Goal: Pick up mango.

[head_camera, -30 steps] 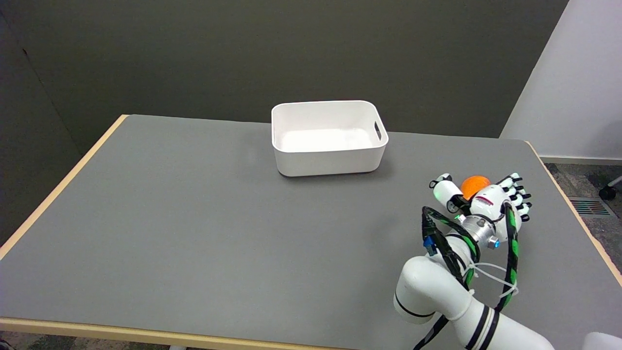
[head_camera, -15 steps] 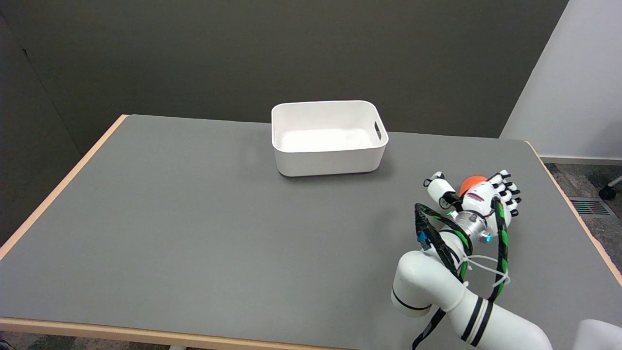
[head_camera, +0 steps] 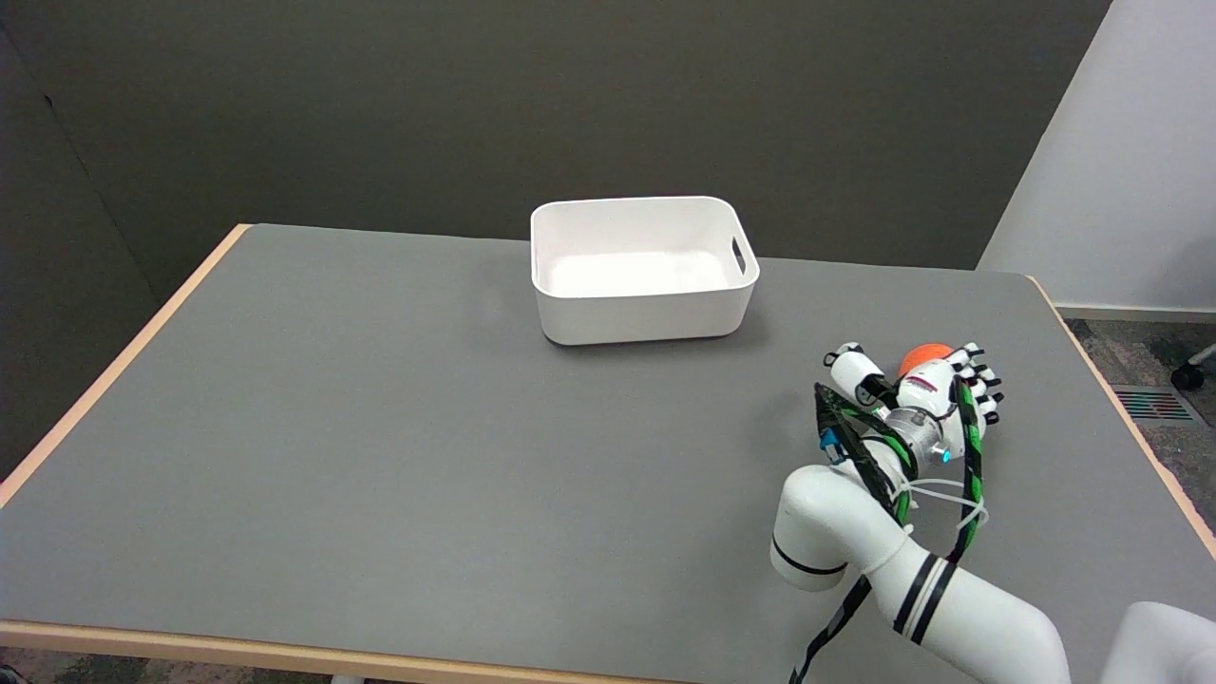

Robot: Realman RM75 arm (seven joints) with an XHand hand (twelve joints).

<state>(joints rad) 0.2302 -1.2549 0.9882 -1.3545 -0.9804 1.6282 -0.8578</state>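
White bin (head_camera: 643, 269) sat far left of my work, well clear of it. Coming right, my right hand (head_camera: 920, 391) was down over the mango (head_camera: 923, 357) near the table's (head_camera: 380, 427) right side, thumb spread on one flank, fingers (head_camera: 978, 385) curled on the other. I couldn't tell whether they were truly gripping it or only cupped round it. I judged the trick was squeezing evenly from both sides before lifting, so the round fruit wouldn't squirt out.

No legible text — none anywhere.
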